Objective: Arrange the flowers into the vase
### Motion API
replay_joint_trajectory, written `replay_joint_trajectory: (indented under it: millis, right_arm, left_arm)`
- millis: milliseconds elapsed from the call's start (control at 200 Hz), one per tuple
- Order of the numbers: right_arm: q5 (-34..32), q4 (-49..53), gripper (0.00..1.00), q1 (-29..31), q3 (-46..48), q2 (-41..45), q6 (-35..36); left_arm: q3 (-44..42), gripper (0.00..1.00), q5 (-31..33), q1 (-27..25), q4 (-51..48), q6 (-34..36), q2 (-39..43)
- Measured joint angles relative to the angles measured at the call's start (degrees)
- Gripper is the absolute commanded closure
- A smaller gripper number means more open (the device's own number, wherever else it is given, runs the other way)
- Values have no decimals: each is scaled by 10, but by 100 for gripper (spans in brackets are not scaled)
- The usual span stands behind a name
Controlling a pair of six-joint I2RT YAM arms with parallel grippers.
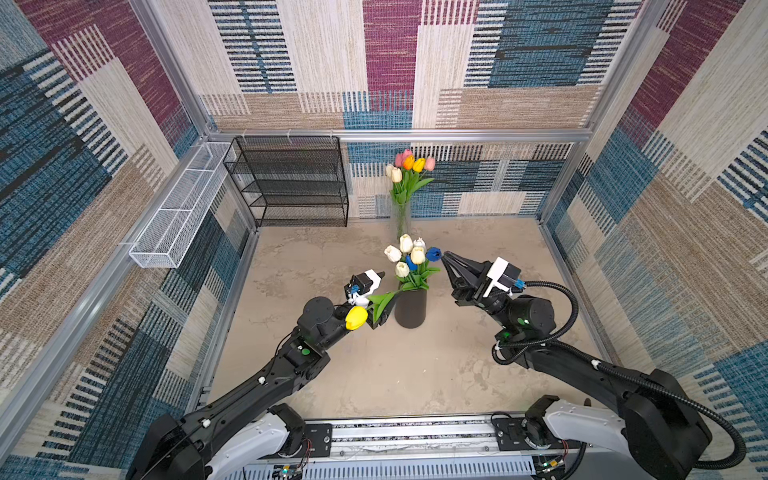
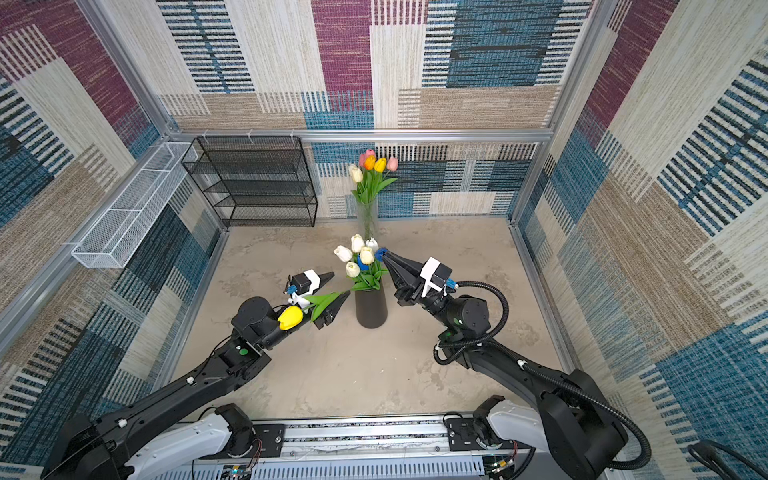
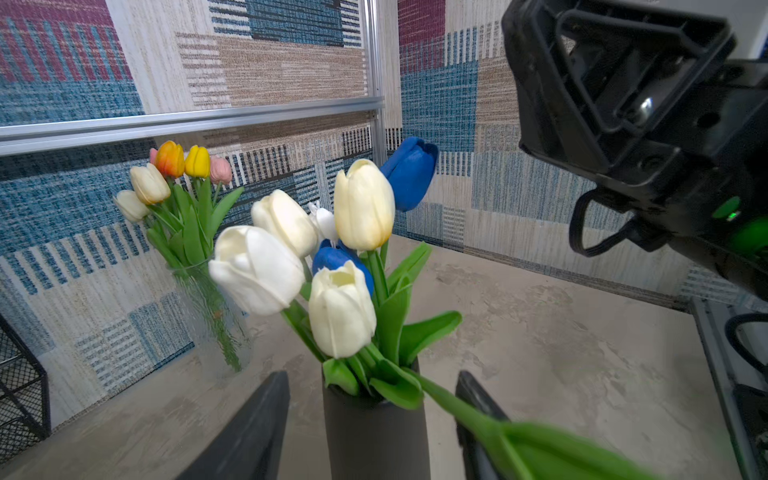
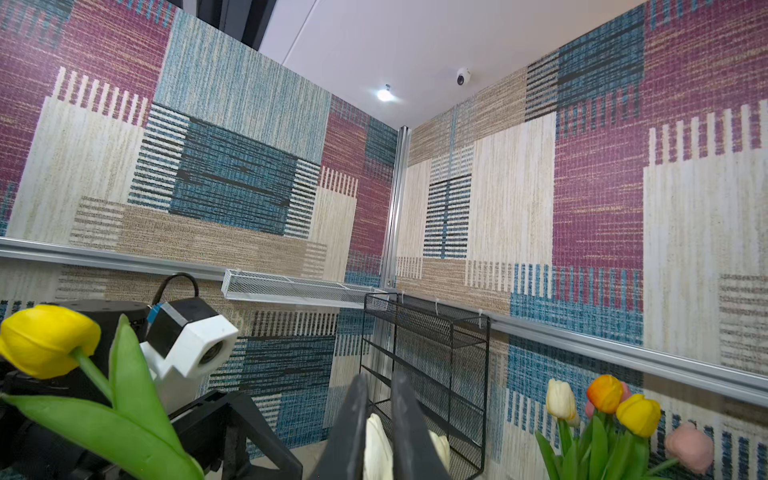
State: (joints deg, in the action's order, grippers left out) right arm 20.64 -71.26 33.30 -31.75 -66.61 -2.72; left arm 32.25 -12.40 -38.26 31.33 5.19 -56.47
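Observation:
A dark grey vase (image 1: 410, 309) (image 3: 376, 436) holds white and blue flowers (image 1: 409, 259) (image 3: 340, 307). One yellow tulip (image 1: 356, 318) (image 4: 45, 340) has its stem end at the vase mouth, its head drooping over my left wrist. My left gripper (image 1: 384, 295) (image 3: 372, 376) stands open just left of the vase, its fingers either side of it in the left wrist view; the yellow tulip's leaf crosses one finger. My right gripper (image 1: 444, 254) (image 4: 378, 376) is shut with nothing in it, its tip beside a blue tulip head (image 1: 433, 253).
A glass vase (image 1: 402, 216) with pink, orange, yellow and white tulips (image 1: 409, 164) stands by the back wall. A black mesh shelf (image 1: 291, 183) stands at the back left. A white mesh basket (image 1: 178, 216) hangs on the left wall.

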Motion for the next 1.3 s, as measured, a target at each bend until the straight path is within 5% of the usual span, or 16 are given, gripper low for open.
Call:
replay_joint_trajectory:
  millis: [115,401,551,1302]
  right_arm:
    - [-4,14,82,0,0,1,1]
    - [-9,30,77,0,1,0,5]
    - [-13,32,74,0,3,0,7]
    - [-33,33,71,0,10,-4,21]
  left_arm:
    - [12,64,-10,0,-24,0,0]
    - [26,77,-28,0,-49,-3,0]
    - [55,94,-27,0,-88,-3,0]
    - [325,100,-36,1,-410,3,-118]
